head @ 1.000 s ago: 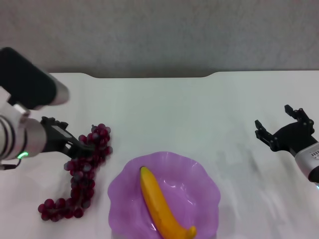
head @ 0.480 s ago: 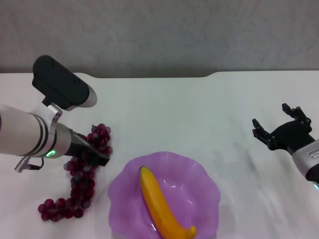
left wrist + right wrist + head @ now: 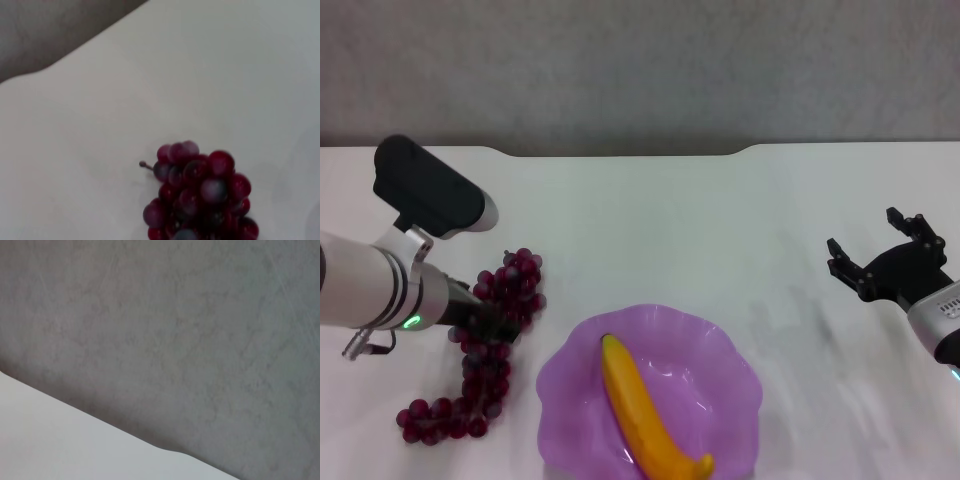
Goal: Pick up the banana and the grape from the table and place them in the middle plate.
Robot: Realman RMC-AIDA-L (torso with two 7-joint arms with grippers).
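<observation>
The left gripper (image 3: 492, 322) is above the grape (image 3: 485, 345); its grip I cannot tell. The limp, lumpy bunch probably needs holding mid-cluster. The right gripper (image 3: 890, 265) idles with fingers spread, holding nothing.

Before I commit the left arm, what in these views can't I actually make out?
- Left gripper, head view: fingertips merge into the dark grape bunch, so their exact outline cannot be told.
- Left wrist view: only the bunch's stem end shows; the rest is cut off by the picture's edge, no fingers visible.
- Right wrist view: only wall and table; nothing of the task.
- Banana, head view: its lower end and the middle plate run off the bottom edge.
</observation>
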